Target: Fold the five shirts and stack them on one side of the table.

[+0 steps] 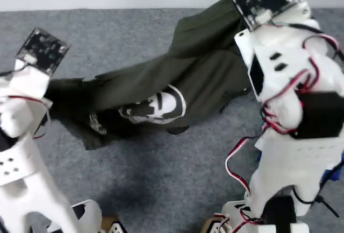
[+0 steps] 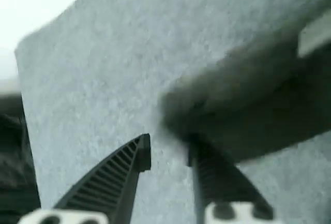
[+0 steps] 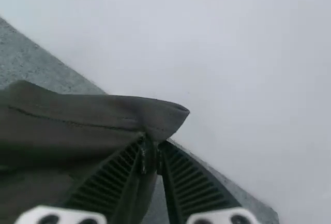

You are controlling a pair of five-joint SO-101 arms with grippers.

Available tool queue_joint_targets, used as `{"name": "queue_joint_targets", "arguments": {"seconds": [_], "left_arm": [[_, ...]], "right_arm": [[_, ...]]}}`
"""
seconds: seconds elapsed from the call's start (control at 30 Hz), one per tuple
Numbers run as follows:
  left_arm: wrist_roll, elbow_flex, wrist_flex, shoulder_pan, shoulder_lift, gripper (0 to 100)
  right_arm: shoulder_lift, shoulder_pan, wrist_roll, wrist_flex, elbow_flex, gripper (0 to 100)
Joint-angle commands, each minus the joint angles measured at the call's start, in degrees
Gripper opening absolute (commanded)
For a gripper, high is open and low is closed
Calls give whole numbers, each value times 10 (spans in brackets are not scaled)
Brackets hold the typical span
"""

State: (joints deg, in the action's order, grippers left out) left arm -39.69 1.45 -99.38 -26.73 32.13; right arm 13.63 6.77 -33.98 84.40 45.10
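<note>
Across the table (image 1: 161,190) we see one green shirt (image 1: 188,77), its length running near-left to far-right; right gripper (image 3: 151,157) pinches its edge, left gripper (image 2: 168,154) stands spread.

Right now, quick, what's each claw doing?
Left claw: open, holding nothing.
Right claw: closed on the dark green shirt.

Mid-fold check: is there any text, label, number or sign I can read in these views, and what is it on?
No text here can be read.
White print on the dark green shirt: too blurred to read.
Small pale mark near the shirt's lower edge: too small to read.
</note>
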Motion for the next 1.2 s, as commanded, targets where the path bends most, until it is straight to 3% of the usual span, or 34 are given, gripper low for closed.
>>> {"name": "queue_joint_targets", "arguments": {"seconds": [0.0,0.3,0.47,0.6,0.83,1.17], "left_arm": [[-9,-17,-11,-18,15,157],[-10,-131,-3,20,14,159],[-2,-223,77,87,11,159],[47,-236,119,140,-44,159],[92,-126,129,215,-217,159],[97,119,49,324,-459,160]], "right_arm": [[-9,9,20,3,2,10],[-110,32,32,65,1,10],[-185,29,32,112,1,10],[-217,15,32,125,1,10],[-227,-27,32,125,1,10],[-227,-29,31,145,1,10]]}}
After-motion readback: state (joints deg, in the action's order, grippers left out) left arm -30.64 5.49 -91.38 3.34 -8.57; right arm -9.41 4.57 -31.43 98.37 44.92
